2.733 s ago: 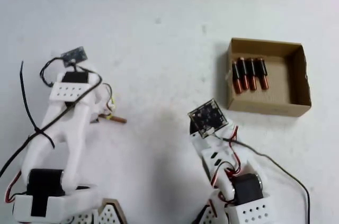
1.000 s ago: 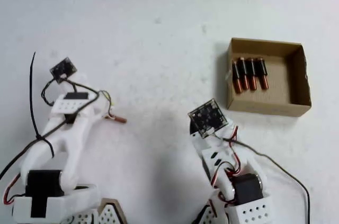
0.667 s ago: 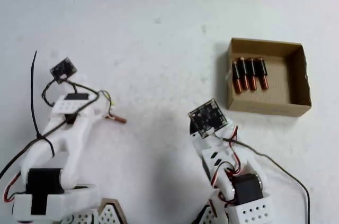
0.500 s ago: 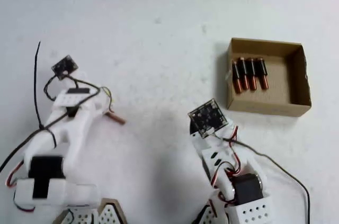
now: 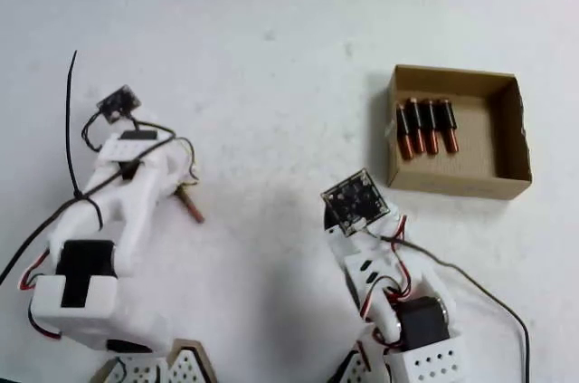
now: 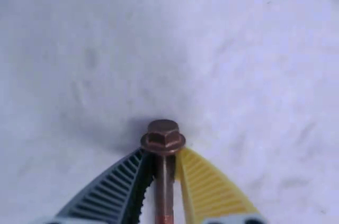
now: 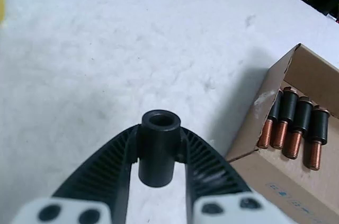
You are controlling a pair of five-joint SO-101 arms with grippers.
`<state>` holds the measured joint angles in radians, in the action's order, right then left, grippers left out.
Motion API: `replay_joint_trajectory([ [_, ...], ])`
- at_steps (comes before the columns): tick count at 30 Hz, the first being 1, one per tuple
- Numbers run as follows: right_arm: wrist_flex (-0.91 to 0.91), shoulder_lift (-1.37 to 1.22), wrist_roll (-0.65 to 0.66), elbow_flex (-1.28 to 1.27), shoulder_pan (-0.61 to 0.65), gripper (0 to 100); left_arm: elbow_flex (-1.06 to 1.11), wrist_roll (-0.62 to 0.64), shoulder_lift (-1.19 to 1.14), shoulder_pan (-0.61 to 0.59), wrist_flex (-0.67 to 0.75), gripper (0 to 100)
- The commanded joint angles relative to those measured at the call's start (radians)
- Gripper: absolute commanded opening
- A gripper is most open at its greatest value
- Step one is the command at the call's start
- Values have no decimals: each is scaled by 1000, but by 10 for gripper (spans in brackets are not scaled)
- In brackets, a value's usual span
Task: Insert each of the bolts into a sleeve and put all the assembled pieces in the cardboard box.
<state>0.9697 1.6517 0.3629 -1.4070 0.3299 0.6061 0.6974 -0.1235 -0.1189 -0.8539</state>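
White table (image 5: pixel 271 84), cardboard box (image 5: pixel 457 186) near sleeve (image 7: pixel 159 150)

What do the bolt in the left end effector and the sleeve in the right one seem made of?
The bolt looks like metal with a copper-coloured finish: its hex head shows a dull sheen. The sleeve looks like matte black plastic or rubber, smooth with no glint; which is unclear.

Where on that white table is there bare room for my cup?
Bare: the far strip of table beyond the left arm and right arm, and the gap between them. Crowded: the near edge with their bases, and the left half of the cardboard box, holding four assembled pieces.
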Motion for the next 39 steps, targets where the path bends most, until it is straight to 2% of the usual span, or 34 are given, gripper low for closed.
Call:
replay_joint_trajectory([
  [1,-25,15,-2,5,-7,17,-11,-80,-1,7,-11,32],
  [7,-25,15,-2,5,-7,17,-25,-230,7,8,-58,22],
  [13,-25,15,-2,5,-7,17,-114,-496,7,13,-261,23],
  [17,-25,15,-2,5,-5,17,-176,-651,2,64,-339,22],
  [26,-25,15,-2,5,13,17,-192,-671,4,188,-342,22],
  [35,-173,15,-2,-75,51,17,-244,-672,10,194,-350,20],
  [39,-182,15,-2,-106,71,17,-275,-674,13,194,-351,20],
])
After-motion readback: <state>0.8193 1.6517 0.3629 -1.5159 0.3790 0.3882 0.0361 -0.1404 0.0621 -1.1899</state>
